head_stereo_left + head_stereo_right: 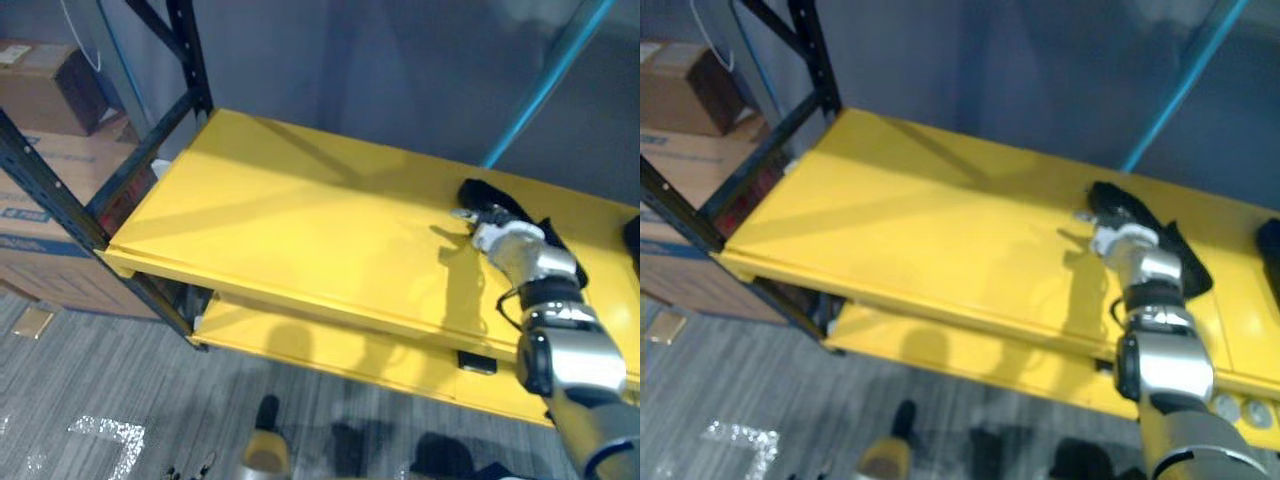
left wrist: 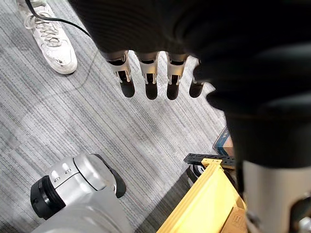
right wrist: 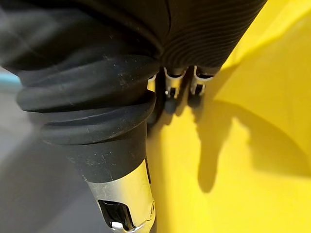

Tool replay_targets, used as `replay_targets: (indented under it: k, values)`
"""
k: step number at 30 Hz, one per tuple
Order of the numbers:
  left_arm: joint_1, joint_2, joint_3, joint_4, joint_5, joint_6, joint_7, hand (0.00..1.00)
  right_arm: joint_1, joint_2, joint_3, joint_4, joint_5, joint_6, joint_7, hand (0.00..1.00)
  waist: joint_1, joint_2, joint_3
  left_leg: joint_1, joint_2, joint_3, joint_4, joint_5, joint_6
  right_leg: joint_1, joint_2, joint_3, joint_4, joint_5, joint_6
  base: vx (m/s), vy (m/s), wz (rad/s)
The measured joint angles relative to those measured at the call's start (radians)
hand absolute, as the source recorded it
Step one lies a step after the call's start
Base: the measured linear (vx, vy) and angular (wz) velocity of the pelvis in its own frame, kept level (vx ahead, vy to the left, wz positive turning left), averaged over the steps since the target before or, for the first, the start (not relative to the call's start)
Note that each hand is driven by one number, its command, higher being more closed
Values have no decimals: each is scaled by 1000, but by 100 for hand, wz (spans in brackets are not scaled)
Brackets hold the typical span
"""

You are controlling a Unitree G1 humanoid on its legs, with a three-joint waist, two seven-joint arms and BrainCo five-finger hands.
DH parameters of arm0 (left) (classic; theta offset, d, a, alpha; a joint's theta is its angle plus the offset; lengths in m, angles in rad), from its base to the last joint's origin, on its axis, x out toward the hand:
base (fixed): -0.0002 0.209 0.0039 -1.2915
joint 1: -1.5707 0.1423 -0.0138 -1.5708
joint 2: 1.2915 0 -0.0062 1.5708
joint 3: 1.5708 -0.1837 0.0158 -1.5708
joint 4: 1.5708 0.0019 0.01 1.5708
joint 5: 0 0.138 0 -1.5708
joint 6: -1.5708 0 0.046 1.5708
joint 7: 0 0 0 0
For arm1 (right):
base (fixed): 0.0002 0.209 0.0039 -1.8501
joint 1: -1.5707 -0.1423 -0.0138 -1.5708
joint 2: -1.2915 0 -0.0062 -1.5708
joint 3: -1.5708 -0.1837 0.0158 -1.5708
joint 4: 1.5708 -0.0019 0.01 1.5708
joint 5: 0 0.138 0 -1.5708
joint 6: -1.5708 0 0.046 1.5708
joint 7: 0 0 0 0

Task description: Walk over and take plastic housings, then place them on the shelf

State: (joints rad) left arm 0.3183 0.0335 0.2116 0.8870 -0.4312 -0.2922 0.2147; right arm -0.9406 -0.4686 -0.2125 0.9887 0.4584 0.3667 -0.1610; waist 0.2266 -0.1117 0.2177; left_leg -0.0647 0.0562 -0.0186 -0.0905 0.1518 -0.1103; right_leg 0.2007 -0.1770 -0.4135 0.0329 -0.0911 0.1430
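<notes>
Over the yellow shelf [image 1: 300,220] the right hand [image 1: 488,215] reaches, grip hidden; the left hand [image 2: 150,77] hangs slack above the floor [image 2: 73,121]

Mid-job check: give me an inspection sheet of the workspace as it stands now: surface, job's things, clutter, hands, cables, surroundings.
Surface: yellow shelf, upper deck mostly bare; lower yellow deck beneath it.
Job's things: dark object at the shelf's right edge, cut off by the view; cannot tell whether it is a plastic housing.
Clutter: small black piece at the lower deck's front.
Hands: right hand over the upper deck, grip cannot be told; left hand hangs over the floor, fingers straight, holding nothing.
Cables: a black one near the white shoe; a white one hanging above the boxes.
Surroundings: cardboard boxes left of the shelf; grey floor; a person's white shoe.
</notes>
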Motion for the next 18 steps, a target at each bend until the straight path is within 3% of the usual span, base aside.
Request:
replay_targets:
  k: [4, 7, 15, 18]
  values:
    - [0, 4, -1, 1, 1, -4, -1, 0, 17, 0, -1, 0, 49, -85, -12, 0, 0, 0, 0, 7, -13, -3, 0, 2, 6, 10, -11, -3, 1, 1, 1, 40, 14, 5]
    - [0, 25, -38, 6, 6, -13, -5, 0, 45, 0, -1, -1, 84, -149, 28, 0, -2, 0, 0, 9, -17, -10, 0, -4, 8, 11, -14, -3, 11, 1, 1, 27, 13, 6]
    - [9, 45, -65, 36, 10, -35, -34, 0, 140, -1, 72, -89, 154, -265, 282, 0, -27, 0, 0, 9, -15, -26, -1, -12, 10, 9, -10, 3, 20, 1, 1, -5, 1, 4]
    - [12, 46, -68, 31, 12, -34, -38, 0, 185, -1, 114, -170, 185, -314, 328, 0, -37, 0, 0, 6, -15, -27, 0, -12, 10, 6, -10, 4, 19, 1, 1, 0, 0, 0]
